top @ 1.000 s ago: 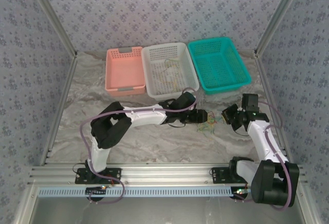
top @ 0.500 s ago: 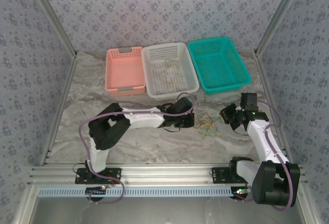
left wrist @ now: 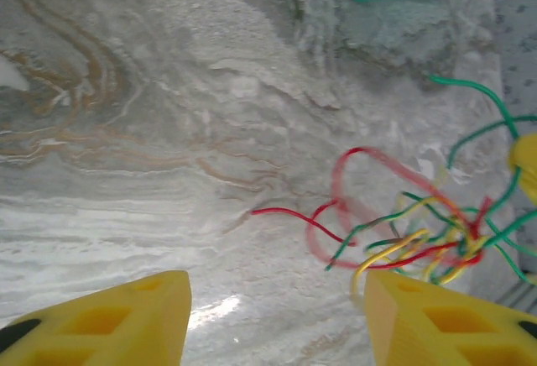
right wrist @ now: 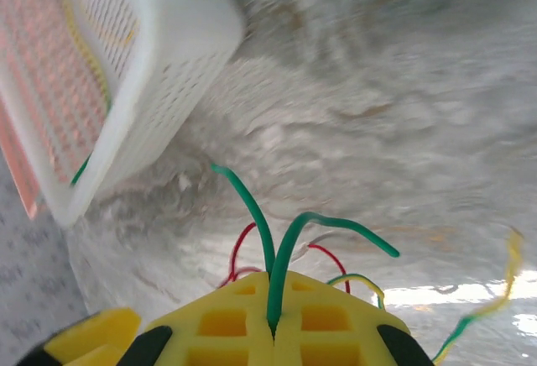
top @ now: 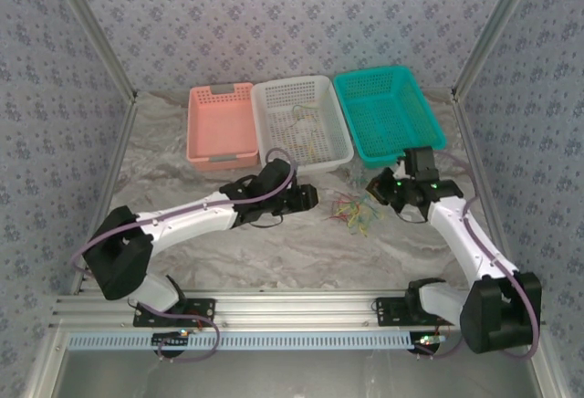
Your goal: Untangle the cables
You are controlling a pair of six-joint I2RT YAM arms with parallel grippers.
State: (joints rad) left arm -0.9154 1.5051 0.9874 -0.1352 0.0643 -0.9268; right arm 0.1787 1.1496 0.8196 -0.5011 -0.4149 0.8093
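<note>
We see left end effector [left wrist: 275, 303] open, empty; right end effector [right wrist: 270, 307] clamped on thin green wire [right wrist: 281, 253] from tangled multicoloured cable bunch [top: 352, 214].

**A robotics lab test cell, seen from above the bench**

Two robot arms, the left arm [top: 182, 220] and the right arm [top: 461, 234], are bolted to an aluminium rail [top: 301, 305]. Patterned backdrop walls [top: 274, 24] box in a marble-look table top [top: 274, 261]. On it sit staged props: a pink basket [top: 221, 126], a white basket [top: 301, 120], a teal basket [top: 388, 113] and tangled cables [top: 351, 214].

arms [top: 182, 220]: white links, black joints | arm cabling [top: 96, 234]: purple-grey | fingers [left wrist: 109, 316]: yellow, latticed
</note>
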